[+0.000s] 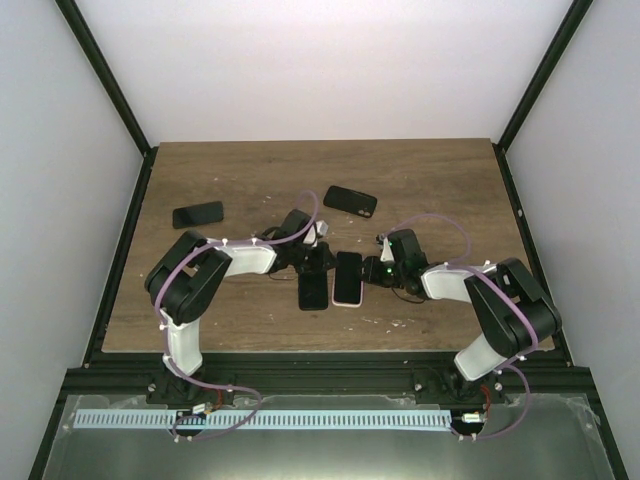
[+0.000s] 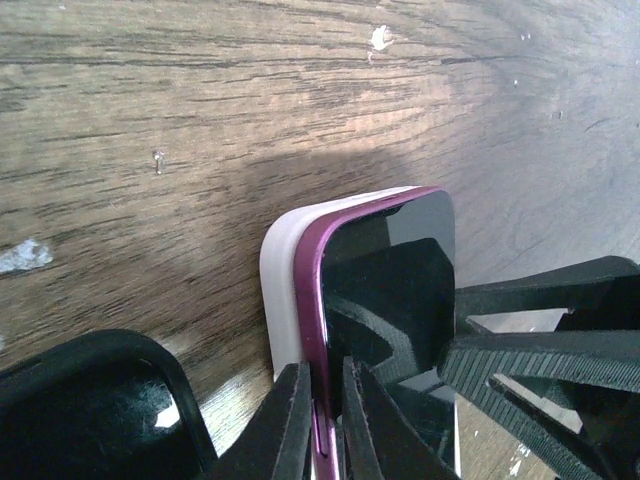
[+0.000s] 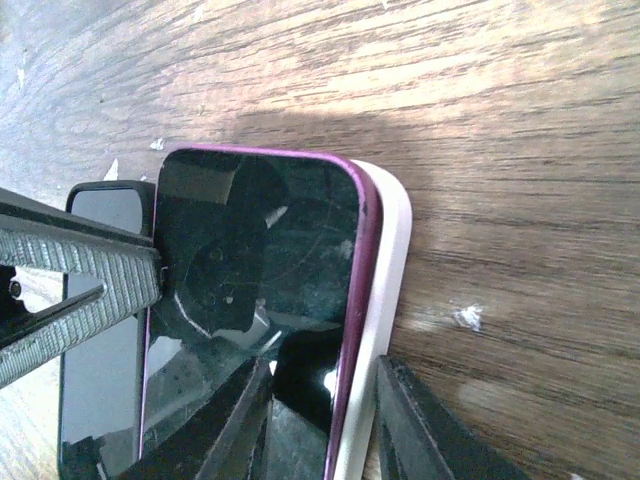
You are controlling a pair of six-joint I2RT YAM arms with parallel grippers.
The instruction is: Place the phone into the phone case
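The phone point(image 3: 260, 250) lies offset atop the case point(image 3: 388, 250) on the worktop point(image 3: 500, 100), rim pinched by the left end effector point(image 2: 325, 425), grip of the right end effector point(image 3: 322, 395) indeterminable; uneven pressing could shove the case aside.

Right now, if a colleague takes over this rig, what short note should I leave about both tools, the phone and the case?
Left tool: shut on the side rim of the purple-rimmed black-screen phone.
Right tool: straddles the phone's rim and the white plastic phone case; whether it pinches, I cannot tell.
Position: phone lies on the case at the centre of the brown wooden table, shifted sideways, a white strip showing.
Done: phone is over the case.
Left: align it and press it in.
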